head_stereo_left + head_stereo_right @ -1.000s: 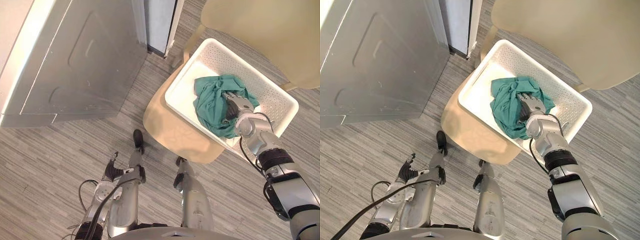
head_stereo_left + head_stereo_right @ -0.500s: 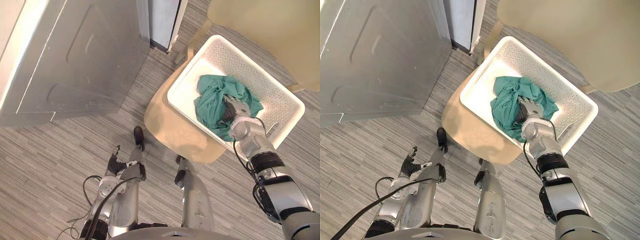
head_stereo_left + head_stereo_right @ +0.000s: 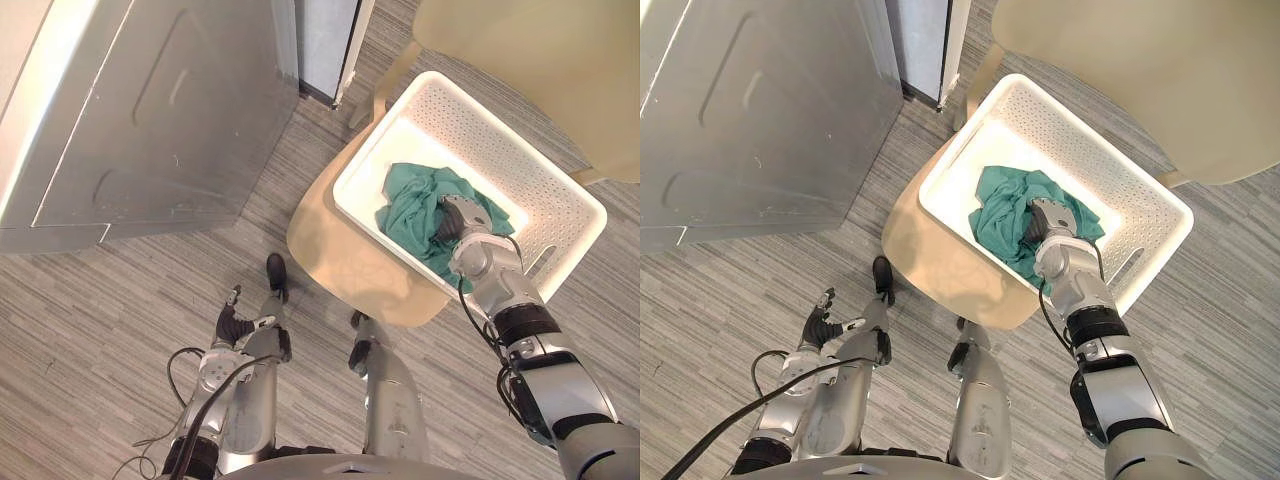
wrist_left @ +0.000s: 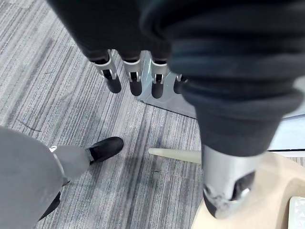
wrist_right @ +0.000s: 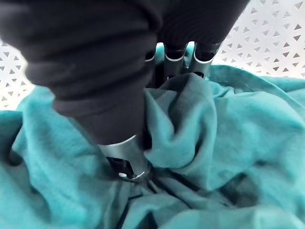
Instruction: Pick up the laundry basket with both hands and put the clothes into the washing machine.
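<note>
In the left eye view the white laundry basket [image 3: 540, 180] sits on a tan stool [image 3: 340, 255]; the green clothes [image 3: 412, 212] lie bunched inside the basket, and the right hand [image 3: 462, 218] is right on top of them, so it is by far the nearer hand; the left hand [image 3: 232, 322] hangs low, well apart from the basket, on the side where the grey washing machine [image 3: 150, 130] stands; half a second ago the clothes lay nearer the middle of the basket, and now they have slid with the hand toward the basket's washing machine side; the right eye view shows the same; in the left wrist view the left hand's fingers [image 4: 135, 76] are straight and hold nothing, above the floor [image 4: 57, 95]; in the right wrist view the right hand's fingers [image 5: 175, 59] and thumb [image 5: 126, 160] are closing on a fold of the clothes, with the basket's holey wall behind; I think the next move is a pull up and out of the basket.
</note>
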Tool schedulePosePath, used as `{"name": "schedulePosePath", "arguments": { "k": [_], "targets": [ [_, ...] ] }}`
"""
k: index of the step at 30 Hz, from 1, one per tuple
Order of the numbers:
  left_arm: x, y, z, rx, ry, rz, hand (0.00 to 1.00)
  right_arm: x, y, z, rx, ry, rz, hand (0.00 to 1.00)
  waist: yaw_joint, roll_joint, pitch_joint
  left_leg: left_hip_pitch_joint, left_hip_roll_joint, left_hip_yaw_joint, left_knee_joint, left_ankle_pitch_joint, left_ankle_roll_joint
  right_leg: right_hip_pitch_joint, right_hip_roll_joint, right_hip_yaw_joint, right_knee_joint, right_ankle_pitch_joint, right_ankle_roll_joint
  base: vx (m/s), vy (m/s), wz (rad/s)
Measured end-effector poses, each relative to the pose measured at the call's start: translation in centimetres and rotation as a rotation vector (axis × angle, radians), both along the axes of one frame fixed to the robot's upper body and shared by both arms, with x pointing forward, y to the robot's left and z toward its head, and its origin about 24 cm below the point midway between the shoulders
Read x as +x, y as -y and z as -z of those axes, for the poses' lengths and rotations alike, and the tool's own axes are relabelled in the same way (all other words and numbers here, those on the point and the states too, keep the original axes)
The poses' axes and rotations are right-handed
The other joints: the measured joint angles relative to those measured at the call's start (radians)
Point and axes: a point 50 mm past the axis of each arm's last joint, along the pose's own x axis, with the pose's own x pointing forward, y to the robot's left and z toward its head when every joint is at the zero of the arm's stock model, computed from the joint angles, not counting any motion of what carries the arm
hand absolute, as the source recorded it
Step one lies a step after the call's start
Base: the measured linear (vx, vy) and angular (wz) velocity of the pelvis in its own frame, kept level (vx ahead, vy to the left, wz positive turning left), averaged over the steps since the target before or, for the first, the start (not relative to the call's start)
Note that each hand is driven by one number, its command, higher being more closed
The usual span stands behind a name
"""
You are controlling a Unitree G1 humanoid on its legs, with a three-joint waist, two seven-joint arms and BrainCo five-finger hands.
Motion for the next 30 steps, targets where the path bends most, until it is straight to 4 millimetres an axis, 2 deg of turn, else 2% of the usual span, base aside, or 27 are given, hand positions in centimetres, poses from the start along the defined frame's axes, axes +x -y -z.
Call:
{"name": "schedulePosePath", "arguments": {
  "k": [7,11,15,18,19,21,23,25,30],
  "targets": [
    [0.0,-0.2,0.0,0.002,0.003,-0.02,0.0,-0.7,-0.3,1.7,0.037,-0.043,0.004,1.0,0.001,0.0,0.0,0.005,0.003,0.0,0.0,0.001,-0.001,0.0,0.001,-0.001,0.011,-0.005,-0.007,0.04,-0.012,0.0],
    [0.0,-0.4,0.0,0.004,0.004,-0.033,0.0,-1.2,0.0,2.7,0.144,-0.052,0.052,1.0,0.005,0.0,0.0,0.014,0.006,-0.003,0.0,0.001,-0.003,0.001,0.0,-0.003,0.036,-0.022,-0.008,0.02,-0.011,0.02],
    [0.0,-0.4,0.0,0.003,0.004,-0.034,0.0,-1.9,0.6,3.6,0.334,-0.022,0.135,1.0,0.004,0.0,0.0,0.014,0.007,-0.003,0.0,0.0,-0.003,0.001,-0.001,-0.004,0.04,-0.024,-0.008,0.04,-0.012,0.01],
    [0.0,-0.4,0.0,0.002,0.004,-0.037,0.0,-2.6,1.6,3.9,0.578,0.065,0.268,1.0,0.005,0.0,0.0,0.016,0.007,-0.002,0.0,-0.001,-0.004,-0.001,-0.004,-0.007,0.055,-0.034,-0.009,0.05,-0.008,0.04],
    [0.0,-0.3,0.0,-0.002,0.005,-0.044,0.0,-3.2,2.3,3.8,0.801,0.182,0.373,1.0,0.005,0.0,0.0,0.019,0.007,-0.001,0.0,-0.001,-0.004,-0.002,-0.006,-0.008,0.062,-0.039,-0.009,0.05,-0.009,0.03],
    [0.0,-0.2,0.0,-0.01,0.004,-0.058,0.0,-3.8,3.2,3.5,1.003,0.307,0.466,1.0,0.005,0.0,0.0,0.022,0.007,0.004,0.0,-0.002,-0.004,-0.001,-0.008,-0.008,0.065,-0.04,-0.009,0.04,-0.007,-0.01],
    [0.0,0.1,0.2,-0.019,-0.004,-0.071,0.0,-4.7,4.8,2.5,1.286,0.529,0.585,1.0,0.006,0.0,0.0,0.033,0.007,0.016,0.0,-0.007,-0.005,0.003,-0.011,-0.004,0.069,-0.04,-0.009,0.05,-0.002,-0.07],
    [0.2,0.4,0.4,-0.022,-0.012,-0.079,0.0,-5.5,5.6,1.4,1.479,0.714,0.618,1.0,0.005,0.0,0.0,0.045,0.007,0.024,0.0,-0.01,-0.007,0.012,-0.012,-0.002,0.07,-0.04,-0.009,0.04,-0.004,-0.06],
    [-0.2,1.1,1.7,-0.031,-0.081,-0.08,0.0,-6.8,6.5,-1.8,1.731,1.014,0.533,1.0,0.001,0.0,-0.002,0.118,0.011,0.058,0.0,-0.033,-0.003,0.079,-0.016,-0.003,0.068,-0.044,-0.008,0.04,-0.006,-0.02]
  ]
}}
